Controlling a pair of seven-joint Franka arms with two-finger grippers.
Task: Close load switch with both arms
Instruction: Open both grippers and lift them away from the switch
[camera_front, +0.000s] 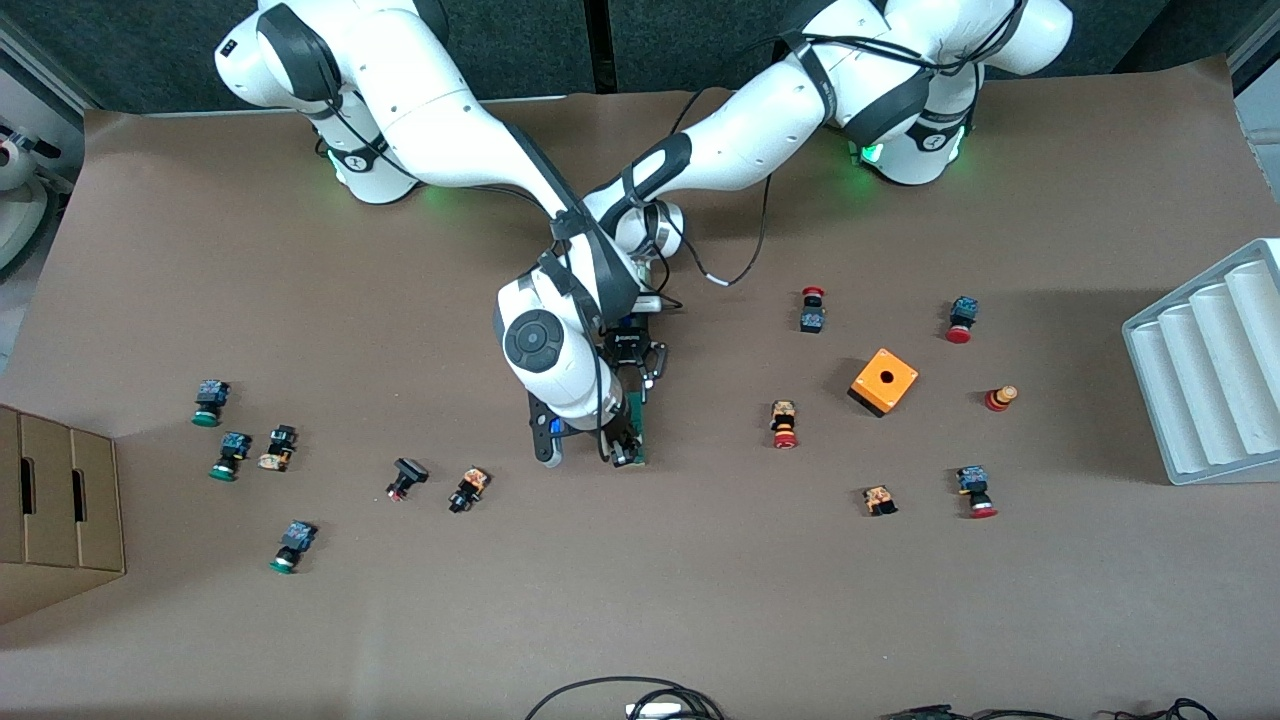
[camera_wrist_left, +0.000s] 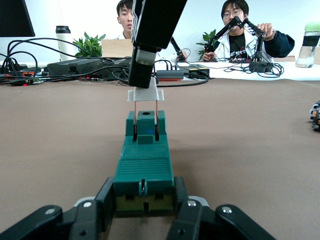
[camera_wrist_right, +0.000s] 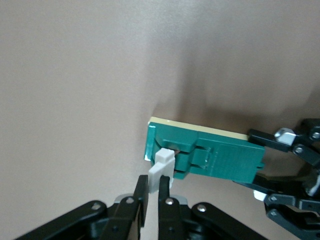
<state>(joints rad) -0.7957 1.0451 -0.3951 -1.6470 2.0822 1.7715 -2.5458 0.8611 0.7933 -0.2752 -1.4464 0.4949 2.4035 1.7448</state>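
Note:
The load switch (camera_front: 641, 420), a slim green block, lies on the brown table (camera_front: 640, 600) near its middle. My left gripper (camera_front: 638, 392) is shut on the end of it that is farther from the front camera. In the left wrist view both fingers (camera_wrist_left: 105, 200) press the sides of the load switch (camera_wrist_left: 144, 165). My right gripper (camera_front: 625, 452) is shut on the white tab (camera_wrist_right: 162, 165) at the nearer end. The tab (camera_wrist_left: 145, 95) stands raised on two thin pins above the block. In the right wrist view my right gripper (camera_wrist_right: 154, 187) pinches the tab, and the left gripper (camera_wrist_right: 257, 162) holds the load switch (camera_wrist_right: 220, 157).
An orange cube (camera_front: 884, 381) and several red-capped push-buttons (camera_front: 784, 424) lie toward the left arm's end. Green-capped buttons (camera_front: 230, 455) lie toward the right arm's end. A white ribbed tray (camera_front: 1215, 370) and a cardboard box (camera_front: 55, 510) stand at the table's two ends.

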